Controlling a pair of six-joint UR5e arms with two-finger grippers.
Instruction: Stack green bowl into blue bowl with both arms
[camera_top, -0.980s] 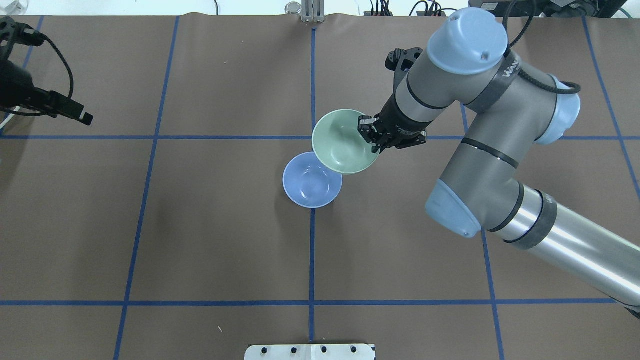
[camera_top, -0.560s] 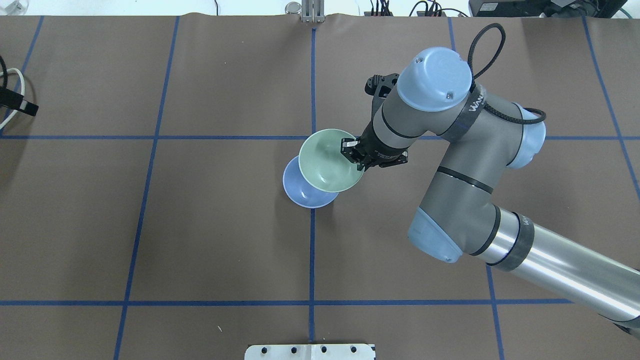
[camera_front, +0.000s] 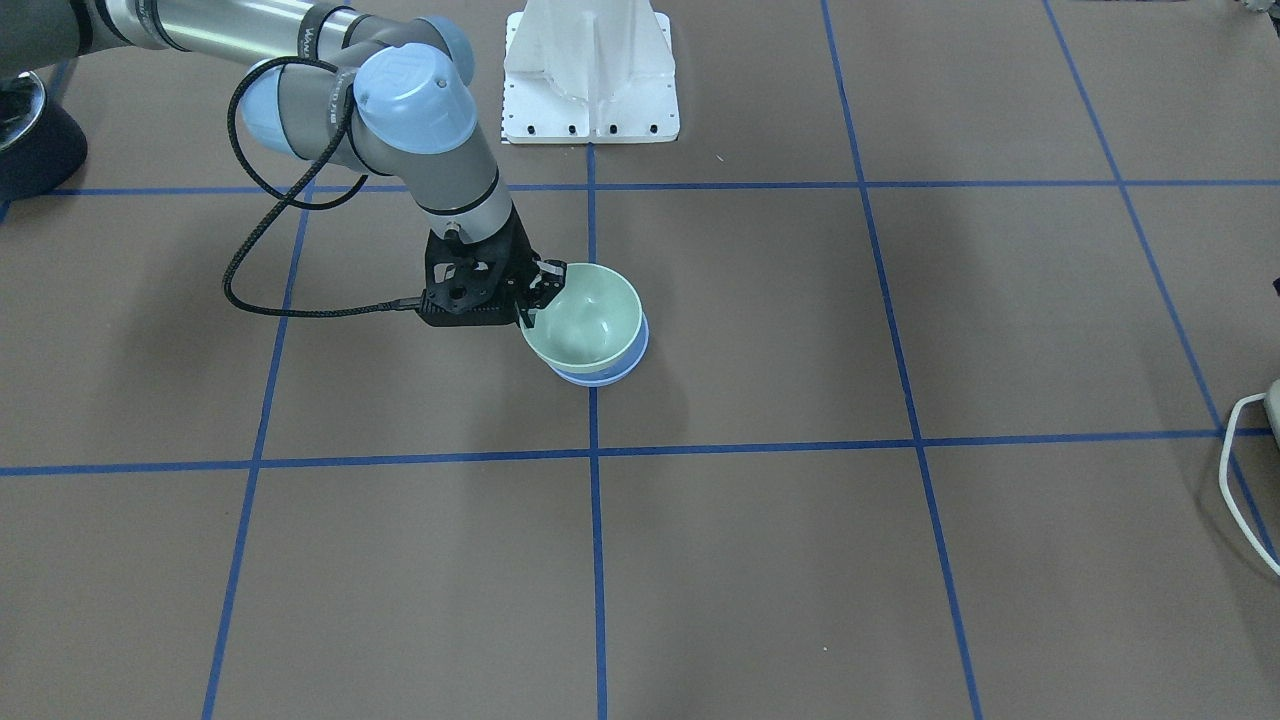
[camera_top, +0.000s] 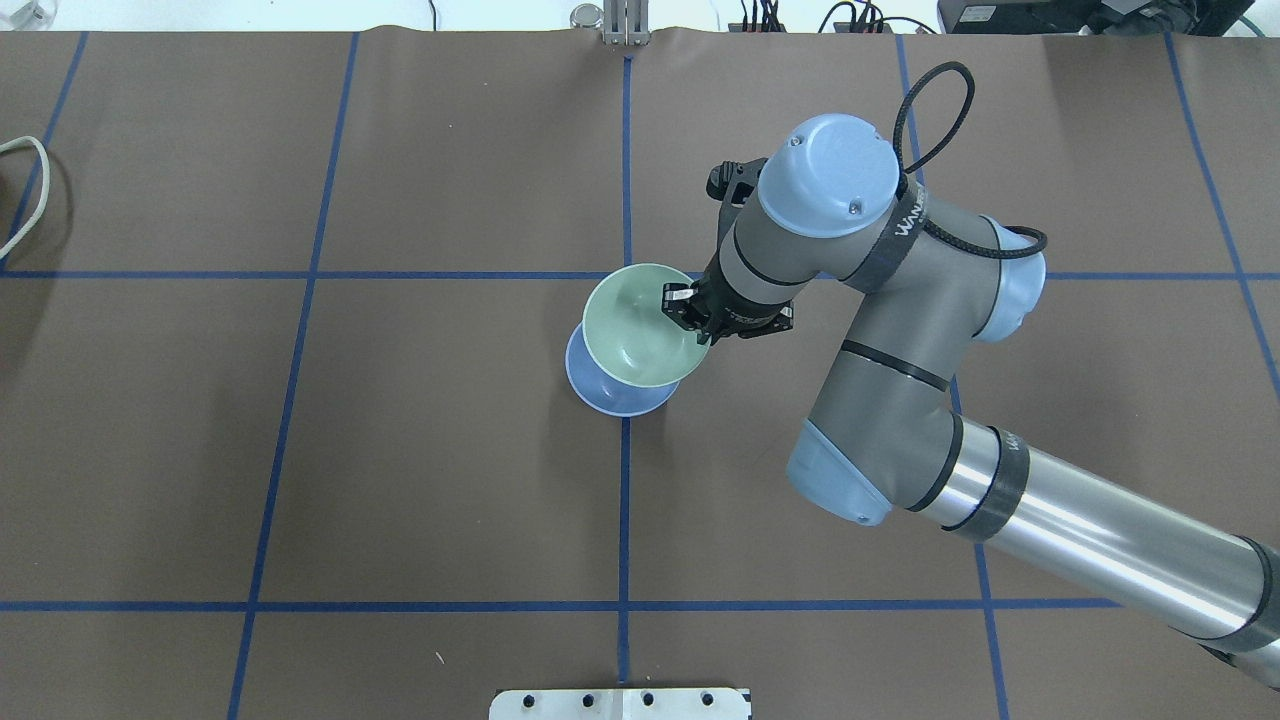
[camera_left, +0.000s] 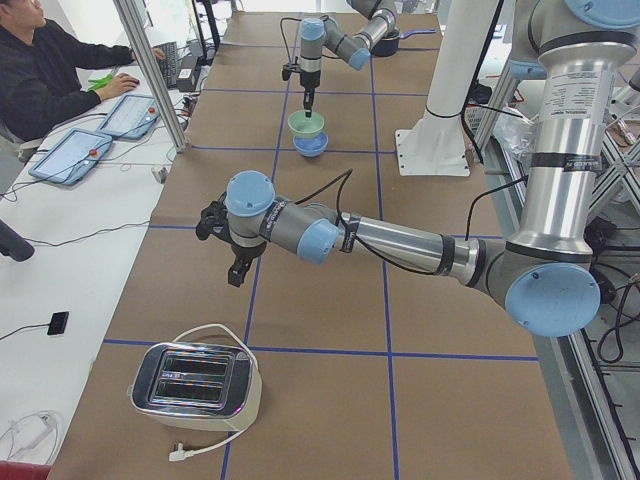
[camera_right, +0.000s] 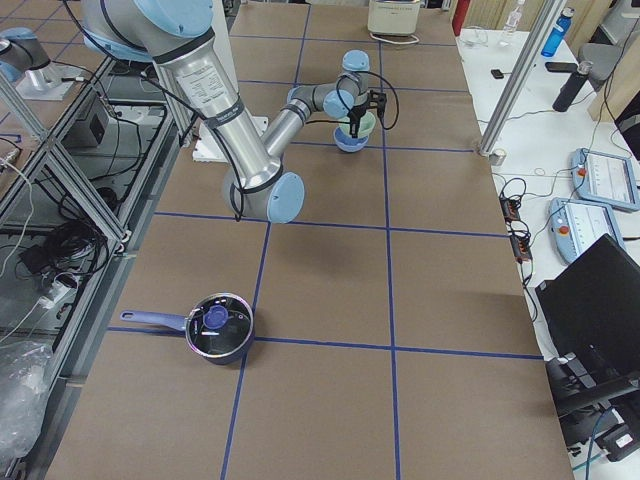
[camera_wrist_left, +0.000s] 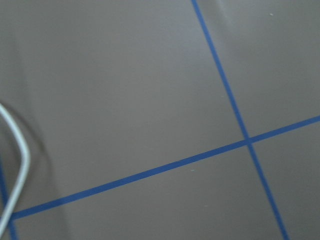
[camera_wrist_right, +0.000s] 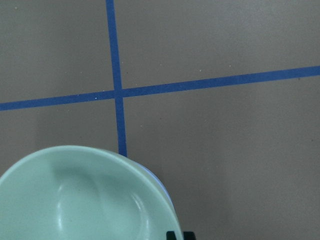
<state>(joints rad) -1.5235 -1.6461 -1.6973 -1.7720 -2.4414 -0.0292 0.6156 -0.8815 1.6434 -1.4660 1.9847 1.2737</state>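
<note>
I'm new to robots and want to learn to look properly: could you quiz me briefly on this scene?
1. True or false: the green bowl sits far from the blue bowl.
2. Which arm holds the green bowl? A) left arm B) right arm C) neither
3. Fill in: the jaws grip the green bowl by its ____.
Key: 1 false, it is right over the blue bowl; 2 B; 3 rim.

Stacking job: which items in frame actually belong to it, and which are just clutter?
Job:
- green bowl, pinched at its rim by the right gripper
- blue bowl, directly beneath it
- left gripper, moving far off near the toaster, holding nothing

Lying about:
- toaster
- saucepan
- white pedestal
</note>
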